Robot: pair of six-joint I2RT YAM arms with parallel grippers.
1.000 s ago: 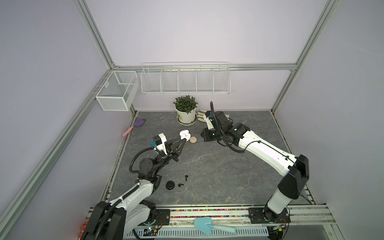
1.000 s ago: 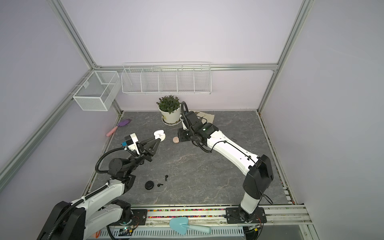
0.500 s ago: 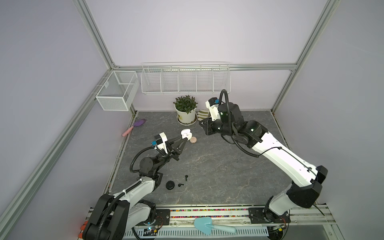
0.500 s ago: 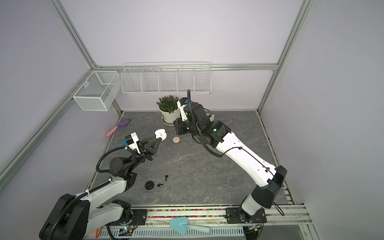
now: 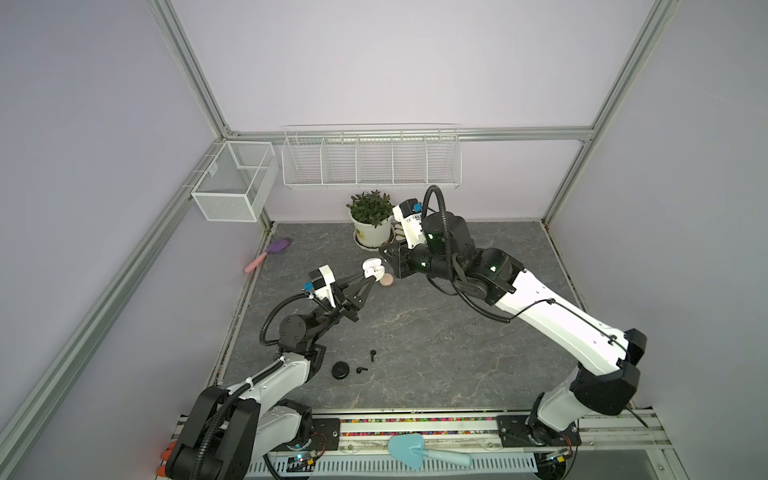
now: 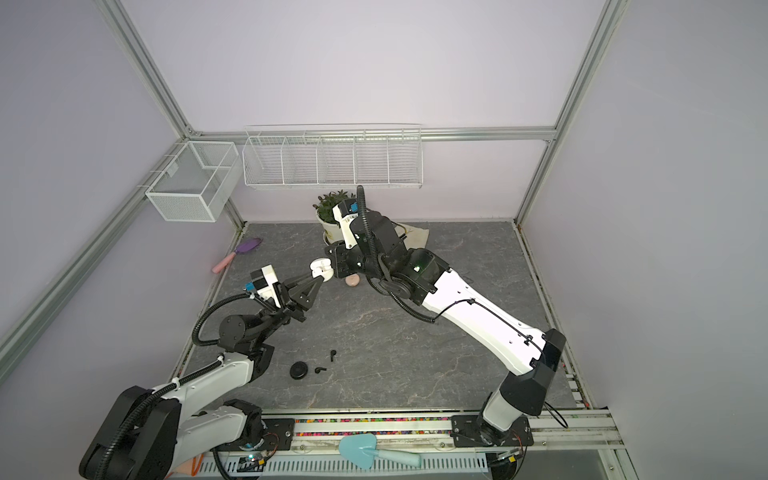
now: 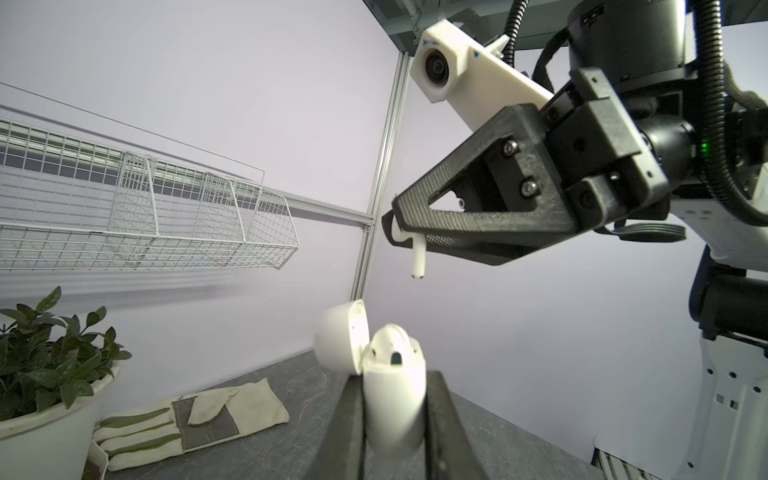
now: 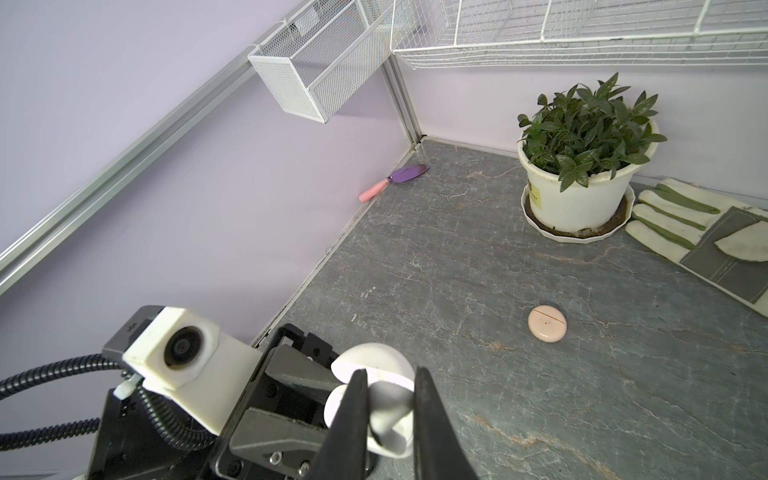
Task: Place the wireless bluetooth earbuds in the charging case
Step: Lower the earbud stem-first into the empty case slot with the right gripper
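white earbud (image 7: 417, 259), pinched stem-down in the closed right tool (image 7: 392, 232), has swung in to hang just above the open white charging case (image 7: 395, 415); left tool (image 7: 395, 376) clamps that case, raised off the surface (image 5: 415, 332). lowering into its socket looks next.

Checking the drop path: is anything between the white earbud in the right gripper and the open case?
Nothing visible. The earbud, pinched in the right gripper, hangs above the case in the left gripper; lid tipped back, only air between.
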